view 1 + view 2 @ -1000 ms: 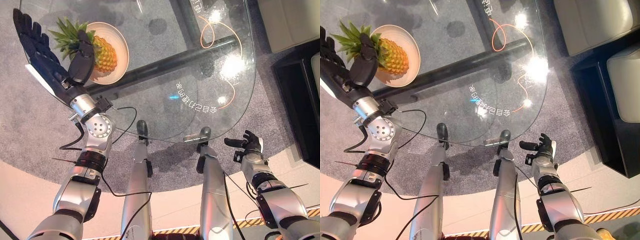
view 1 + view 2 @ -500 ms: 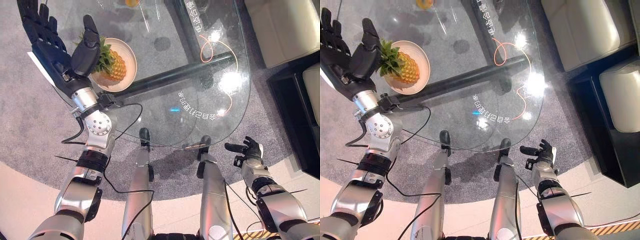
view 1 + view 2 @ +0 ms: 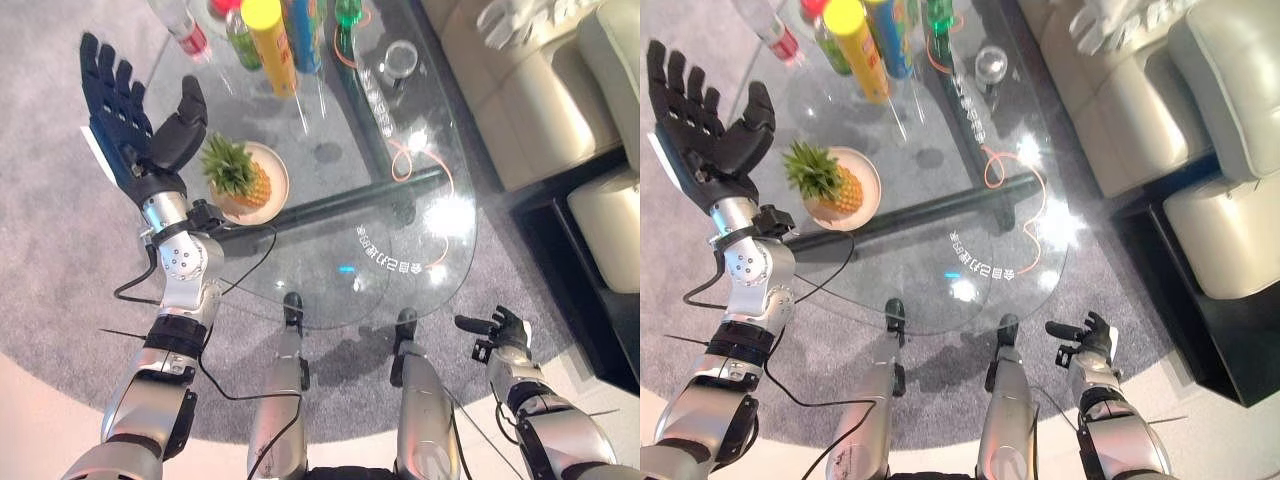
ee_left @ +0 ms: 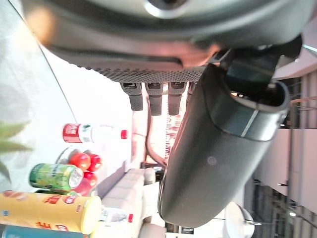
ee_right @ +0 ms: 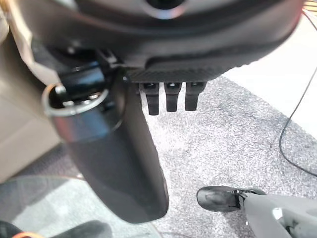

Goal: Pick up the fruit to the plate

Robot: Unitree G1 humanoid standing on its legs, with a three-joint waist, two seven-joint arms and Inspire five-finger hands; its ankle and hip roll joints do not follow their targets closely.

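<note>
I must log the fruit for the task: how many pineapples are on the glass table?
1. The pineapple stands on the plate near the table's left edge, beside the open left hand. More fruit may be hidden among the cans and bottles at the far end.

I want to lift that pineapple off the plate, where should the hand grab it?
Grip the pineapple round its yellow body, likely from the side: it stands upright on the plate, and the spiky crown points up.

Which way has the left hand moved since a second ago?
Yes, moved: the left hand has drawn back from the plate. Its thumb lay over the pineapple; now it is open, clear of the plate's left rim.
</note>
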